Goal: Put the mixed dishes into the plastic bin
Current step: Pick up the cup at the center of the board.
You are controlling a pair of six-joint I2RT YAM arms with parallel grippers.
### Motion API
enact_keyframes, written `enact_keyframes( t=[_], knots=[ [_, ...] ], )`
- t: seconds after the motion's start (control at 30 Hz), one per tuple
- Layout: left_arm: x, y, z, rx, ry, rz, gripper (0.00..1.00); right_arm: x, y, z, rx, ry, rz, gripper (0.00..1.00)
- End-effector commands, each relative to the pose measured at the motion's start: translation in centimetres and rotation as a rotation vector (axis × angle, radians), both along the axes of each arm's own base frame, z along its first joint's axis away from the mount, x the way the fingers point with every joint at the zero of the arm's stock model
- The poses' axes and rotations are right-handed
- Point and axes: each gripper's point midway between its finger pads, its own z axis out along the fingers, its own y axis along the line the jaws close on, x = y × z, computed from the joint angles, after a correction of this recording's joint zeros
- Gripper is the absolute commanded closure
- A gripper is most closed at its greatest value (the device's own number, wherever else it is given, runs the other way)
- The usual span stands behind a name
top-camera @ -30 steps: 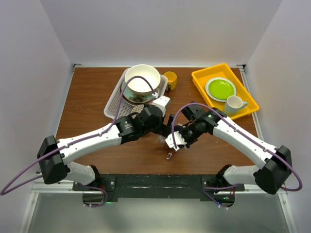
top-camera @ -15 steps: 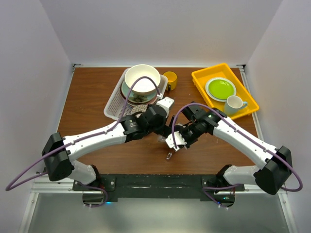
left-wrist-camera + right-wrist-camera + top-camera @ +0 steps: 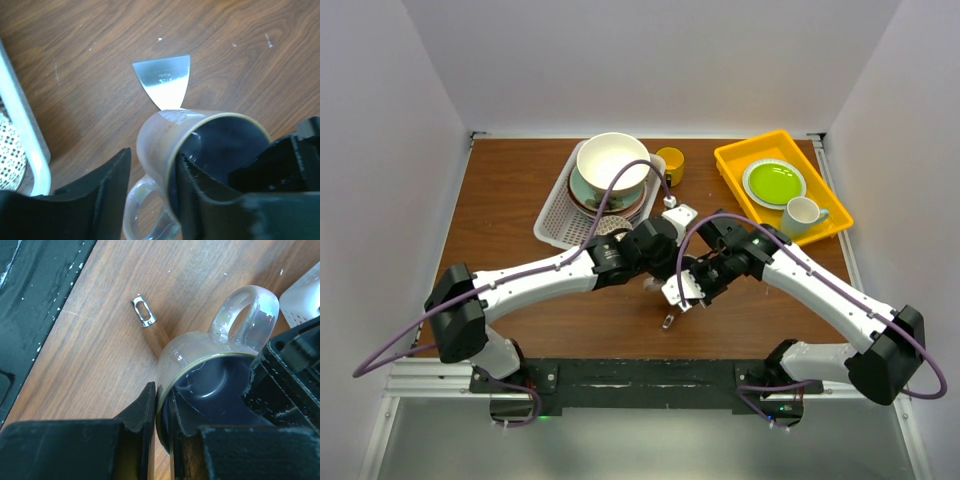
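The right jaws are pinching the mug (image 3: 156,140) by its rim. The left jaws are straddling it beside the handle, clamp unclear. Firm that up before the right releases.

On the tabletop (image 3: 510,200) a white lattice bin (image 3: 553,212) sits beyond the left pincer (image 3: 152,172), a yellow mug (image 3: 670,165) beside it, a yellow tray (image 3: 750,148) beyond the right pincer (image 3: 161,407), a spatula (image 3: 165,82) beneath both.
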Motion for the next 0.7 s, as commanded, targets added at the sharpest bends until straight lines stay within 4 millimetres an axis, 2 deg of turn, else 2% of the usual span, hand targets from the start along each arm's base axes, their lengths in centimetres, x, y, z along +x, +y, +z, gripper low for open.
enact_keyframes(
  t=[0.0,0.13,0.2,0.23,0.37,0.43,0.47,0.6,0.67],
  knots=[
    [0.6,-1.6,1.4,-0.034,-0.032,-0.044,0.66,0.5,1.7,3.0,0.128,-0.083,0.03,1.0],
    [0.4,-1.7,1.3,-0.04,-0.023,-0.056,0.81,0.3,1.8,3.4,0.141,-0.075,0.021,1.0],
    [0.2,-1.5,1.2,-0.039,-0.021,-0.055,0.97,0.4,1.8,3.9,0.152,-0.079,0.011,1.0],
    [0.2,-1.4,1.3,-0.042,-0.023,-0.053,1.0,0.4,1.8,4.1,0.157,-0.077,0.007,1.0],
    [0.0,-0.6,2.1,-0.073,-0.042,-0.037,1.0,0.5,1.9,5.7,0.202,-0.078,-0.023,1.0],
    [-0.1,-0.4,2.6,-0.095,-0.052,-0.031,1.0,0.6,1.8,6.2,0.222,-0.072,-0.037,0.95],
    [-0.3,-0.3,3.1,-0.118,-0.061,-0.03,1.0,0.5,1.9,6.5,0.242,-0.06,-0.039,0.88],
    [-0.6,0.0,4.2,-0.185,-0.073,-0.027,1.0,0.6,1.7,7.5,0.3,-0.051,-0.065,0.73],
    [-0.6,0.3,5.0,-0.219,-0.083,-0.026,1.0,0.9,1.4,8.0,0.324,-0.047,-0.088,0.69]
  ],
)
